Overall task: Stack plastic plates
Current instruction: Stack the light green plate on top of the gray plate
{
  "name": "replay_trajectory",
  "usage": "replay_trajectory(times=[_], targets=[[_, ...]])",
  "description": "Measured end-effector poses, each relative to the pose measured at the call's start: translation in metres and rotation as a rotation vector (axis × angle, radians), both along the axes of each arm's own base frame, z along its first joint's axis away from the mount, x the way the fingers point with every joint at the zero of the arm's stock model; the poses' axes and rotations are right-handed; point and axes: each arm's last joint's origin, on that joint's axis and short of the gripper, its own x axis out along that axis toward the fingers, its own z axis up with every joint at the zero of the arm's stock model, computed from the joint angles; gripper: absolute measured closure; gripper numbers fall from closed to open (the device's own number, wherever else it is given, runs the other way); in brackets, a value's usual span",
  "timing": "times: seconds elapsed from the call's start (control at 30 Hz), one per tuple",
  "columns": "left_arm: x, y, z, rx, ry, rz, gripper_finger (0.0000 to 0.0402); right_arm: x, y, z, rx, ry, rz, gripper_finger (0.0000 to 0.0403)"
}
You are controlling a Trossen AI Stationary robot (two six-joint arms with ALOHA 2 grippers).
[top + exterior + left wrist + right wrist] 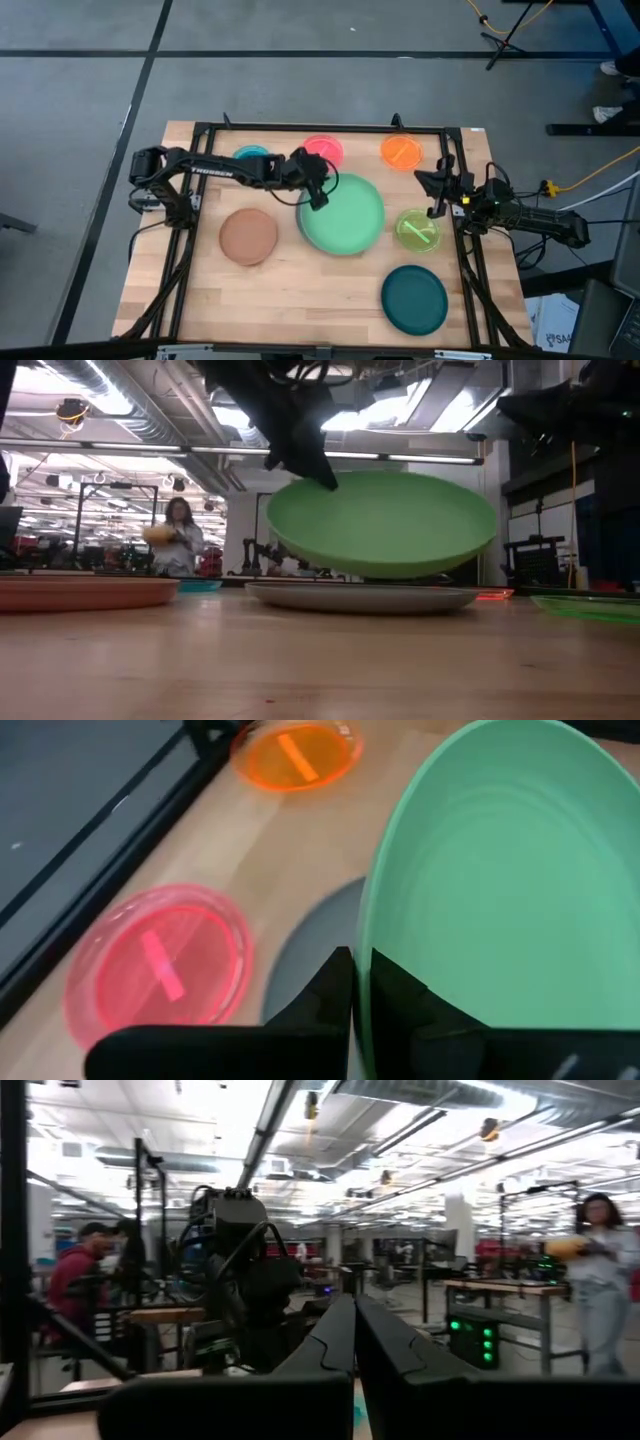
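Left gripper (318, 196) pinches mint green plate (345, 216) by its rim, tilted above grey plate (360, 597). Right gripper (437, 196) closed, idle.

Grey plate (360, 597) mostly hidden beneath mint green plate (343, 214); blue plate (250, 153) partly hidden behind left arm.

Left gripper (317, 197) reaching mid-table, fingers (330, 985) pinched shut — right gripper (438, 190) waiting, fingers together

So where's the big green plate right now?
The green plate is mid-table in the high view, held tilted by the left gripper just above the grey plate, between the brown plate and the lime plate.
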Motion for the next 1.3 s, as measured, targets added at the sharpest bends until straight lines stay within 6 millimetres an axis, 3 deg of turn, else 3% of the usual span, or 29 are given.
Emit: replay_trajectory(times=[0.27, 0.47, 0.93, 1.3], targets=[[-0.004, 0.022, -0.01, -0.041, 0.007, 0.031, 0.039, 0.0, -0.001, 0.0, 0.008, -0.002, -0.02, 0.0398], [-0.013, 0.024, -0.03, -0.054, 0.052, 0.044, 0.039, 0.0, -0.001, 0.0, 0.008, -0.002, -0.02, 0.0398], [-0.016, 0.024, -0.043, -0.023, 0.007, 0.061, 0.0389, 0.0, -0.001, 0.0, 0.009, 0.001, -0.022, 0.0398], [-0.016, 0.023, -0.043, -0.021, 0.009, 0.057, 0.0325, 0.0, -0.001, 0.0, 0.009, 0.002, -0.022, 0.0398]])
